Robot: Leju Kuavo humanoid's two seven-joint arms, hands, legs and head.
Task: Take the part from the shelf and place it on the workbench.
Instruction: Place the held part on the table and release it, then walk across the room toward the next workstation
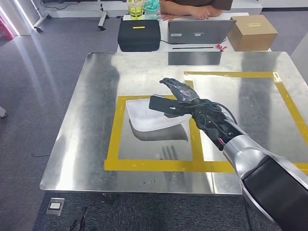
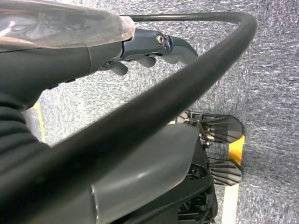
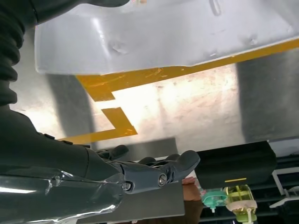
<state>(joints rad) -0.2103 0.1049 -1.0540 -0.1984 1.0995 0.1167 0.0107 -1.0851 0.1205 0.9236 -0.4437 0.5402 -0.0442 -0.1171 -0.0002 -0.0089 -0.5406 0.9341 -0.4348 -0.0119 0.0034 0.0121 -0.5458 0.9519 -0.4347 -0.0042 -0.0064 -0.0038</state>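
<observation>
The white curved part (image 1: 148,120) lies on the metal workbench (image 1: 83,125), inside the left rectangle of yellow tape (image 1: 113,134). My right hand (image 1: 179,98) reaches over the part's right end, its thumb above the part and its fingers stretched out past it. In the right wrist view the part (image 3: 159,37) is well apart from the straight fingers (image 3: 159,175), which hold nothing. In the left wrist view my left hand (image 2: 151,49) hangs over the grey carpet with nothing in it.
Behind the workbench stands a white table with a black case (image 1: 139,34), a grey laptop (image 1: 196,31), a cardboard box (image 1: 253,31) and two bottles (image 1: 135,7). A person's hand (image 1: 198,10) rests there. A second taped rectangle (image 1: 287,101) marks the bench's right side.
</observation>
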